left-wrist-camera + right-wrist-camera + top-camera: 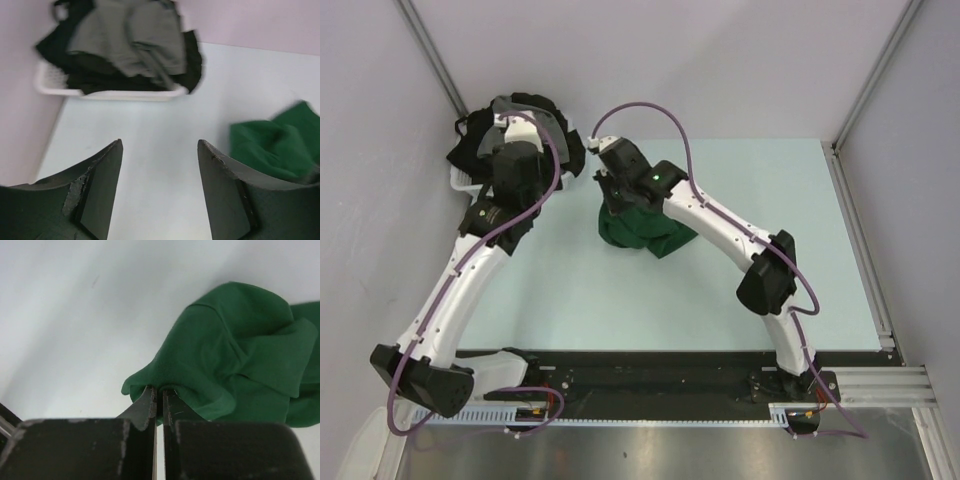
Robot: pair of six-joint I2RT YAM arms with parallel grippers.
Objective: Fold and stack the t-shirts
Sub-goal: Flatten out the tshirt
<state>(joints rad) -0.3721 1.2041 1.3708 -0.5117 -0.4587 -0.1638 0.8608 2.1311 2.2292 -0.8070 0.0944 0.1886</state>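
Note:
A crumpled dark green t-shirt (645, 232) (235, 360) (275, 145) lies bunched on the pale table, left of centre. My right gripper (607, 196) (160, 391) is shut on a fold at its edge, the cloth pinched between the fingertips. A grey t-shirt (132, 37) (510, 104) and black ones (82, 70) (470, 145) are heaped in the white basket (107, 95) at the far left. My left gripper (160, 165) (515, 150) hangs open over bare table just in front of the basket, with nothing between its fingers.
The white basket (463, 182) sits in the back-left corner against the wall (20, 125). A metal frame rail (860, 240) runs along the table's right side. Both arm bases stand on the black strip (650, 375) at the near edge.

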